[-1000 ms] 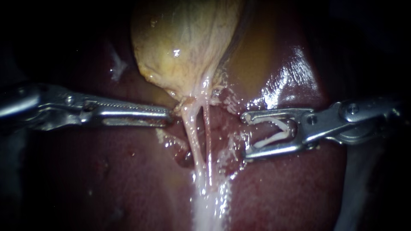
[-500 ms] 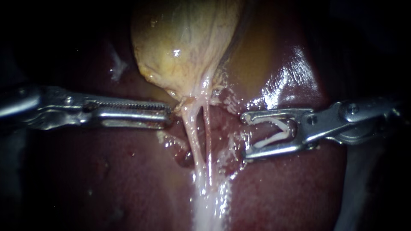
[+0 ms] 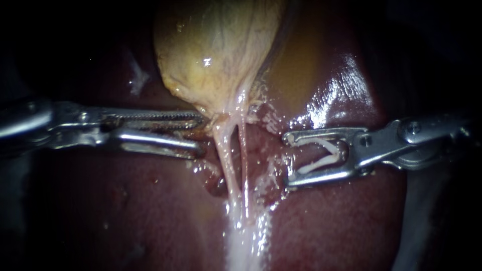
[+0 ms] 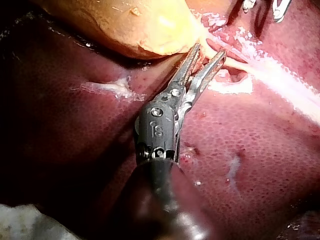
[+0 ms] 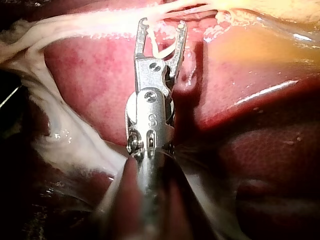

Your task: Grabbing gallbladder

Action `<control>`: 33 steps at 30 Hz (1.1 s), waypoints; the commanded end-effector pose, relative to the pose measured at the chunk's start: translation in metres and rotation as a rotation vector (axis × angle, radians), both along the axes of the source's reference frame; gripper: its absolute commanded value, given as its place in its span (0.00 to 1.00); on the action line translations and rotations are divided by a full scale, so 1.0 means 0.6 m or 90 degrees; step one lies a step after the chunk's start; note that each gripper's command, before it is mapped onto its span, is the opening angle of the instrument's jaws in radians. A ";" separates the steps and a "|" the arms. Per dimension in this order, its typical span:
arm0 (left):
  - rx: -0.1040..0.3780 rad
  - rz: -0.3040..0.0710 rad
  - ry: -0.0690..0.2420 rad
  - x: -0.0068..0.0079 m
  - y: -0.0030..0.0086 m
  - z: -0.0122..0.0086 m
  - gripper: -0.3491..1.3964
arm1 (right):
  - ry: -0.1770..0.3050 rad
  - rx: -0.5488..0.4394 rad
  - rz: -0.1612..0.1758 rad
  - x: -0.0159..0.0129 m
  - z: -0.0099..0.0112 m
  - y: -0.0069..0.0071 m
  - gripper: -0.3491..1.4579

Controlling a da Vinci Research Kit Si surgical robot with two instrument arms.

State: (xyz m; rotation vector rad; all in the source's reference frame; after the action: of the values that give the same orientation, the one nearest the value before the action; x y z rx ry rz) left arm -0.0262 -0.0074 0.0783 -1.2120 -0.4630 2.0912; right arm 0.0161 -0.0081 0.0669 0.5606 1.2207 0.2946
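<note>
The left instrument [image 3: 201,131] is lining up the grab: its end effector stands apart, tips just beside the narrow lower end of the gallbladder [image 3: 216,55]. Next, it probably must advance onto that tissue and close. The right instrument [image 3: 287,160] hangs well apart, its end effector clasping a white clip [image 3: 319,163].

Endoscope view: light pools at centre, edges near black. Hard glare on wet liver [image 3: 346,95] beside gallbladder [image 3: 216,55]; right instrument [image 3: 287,160] and clip [image 3: 319,163] in its jaws gleam. 2 wrist views brighter, lower corners in shadow
</note>
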 end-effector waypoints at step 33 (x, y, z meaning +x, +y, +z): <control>0.003 0.002 0.028 0.0006 0.0012 0.0043 0.00 | 0.000 0.000 0.000 0.0003 -0.0001 0.0000 0.40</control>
State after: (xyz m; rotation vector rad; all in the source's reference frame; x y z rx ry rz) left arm -0.0258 -0.0066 0.0809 -1.1611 -0.4482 2.1137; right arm 0.0163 -0.0081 0.0668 0.5602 1.2201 0.2959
